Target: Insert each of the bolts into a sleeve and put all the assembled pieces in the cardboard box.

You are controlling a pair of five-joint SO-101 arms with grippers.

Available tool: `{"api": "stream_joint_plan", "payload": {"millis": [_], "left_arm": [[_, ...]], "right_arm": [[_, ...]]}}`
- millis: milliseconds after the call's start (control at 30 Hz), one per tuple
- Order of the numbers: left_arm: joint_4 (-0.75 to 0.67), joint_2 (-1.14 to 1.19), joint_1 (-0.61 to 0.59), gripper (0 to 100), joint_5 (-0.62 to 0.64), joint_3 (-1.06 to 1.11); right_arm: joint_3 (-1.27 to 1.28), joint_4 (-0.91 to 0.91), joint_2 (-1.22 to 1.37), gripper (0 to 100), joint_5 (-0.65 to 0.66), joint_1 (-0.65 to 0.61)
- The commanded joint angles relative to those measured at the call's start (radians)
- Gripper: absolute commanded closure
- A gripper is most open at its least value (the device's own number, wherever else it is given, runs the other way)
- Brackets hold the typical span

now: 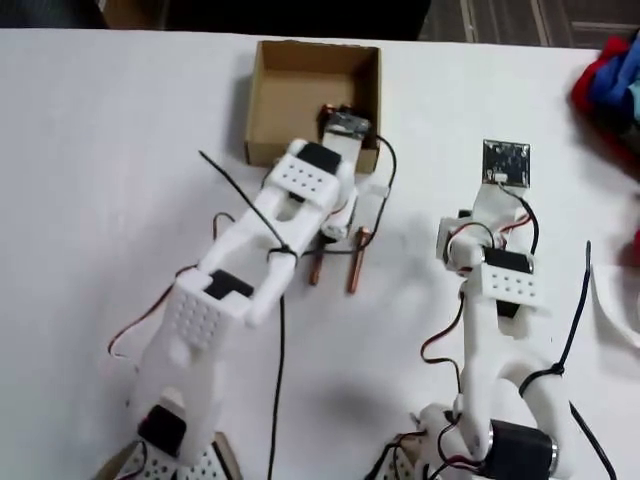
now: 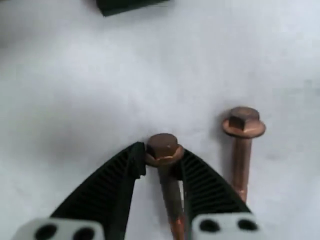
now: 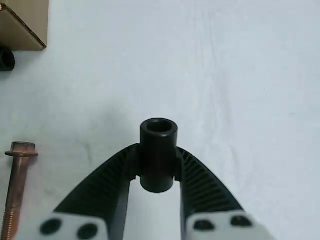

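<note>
At the left of the table, the high view shows the left arm stretched towards the cardboard box. The arm's wrist covers the box's near right corner. The part of the box's inside that shows is brown floor and part of a dark and copper-coloured piece beside the wrist. Just in front of the box, two copper-coloured shafts lie side by side, and from above the arm hides how the fingers stand.

The left wrist view shows that: the left gripper has its black ribbed fingers clamped on a copper bolt, just under its hex head. A second bolt lies flat on the table just beside it, apart from the fingers.

Further right in the high view, the right arm stands well apart from the box, its fingers hidden under the wrist. In the right wrist view the right gripper is closed on a black sleeve. The sleeve is upright above the table with its open bore facing up. That view also shows a bolt lying flat, though I cannot tell which of the two it is. A corner of the box shows too, with a small black object beside it, cut off at the edge.
</note>
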Motion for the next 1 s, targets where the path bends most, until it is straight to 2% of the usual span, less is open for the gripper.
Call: {"api": "stream_joint_plan", "payload": {"millis": [0,700,767,967], "left_arm": [[0.048,-0.008,-0.005,80,-0.014,-0.045],[0.074,0.118,-0.006,93,-0.011,-0.054],[0.054,0.117,-0.006,98,0.008,-0.056],[0.051,0.117,-0.014,98,0.075,-0.186]], "right_arm": [[-0.038,-0.016,-0.039,97.7,-0.009,0.012],[-0.038,-0.016,-0.039,97.7,-0.009,0.012],[-0.038,-0.016,-0.039,97.7,-0.009,0.012],[-0.038,-0.016,-0.039,97.7,-0.009,0.012]]}}
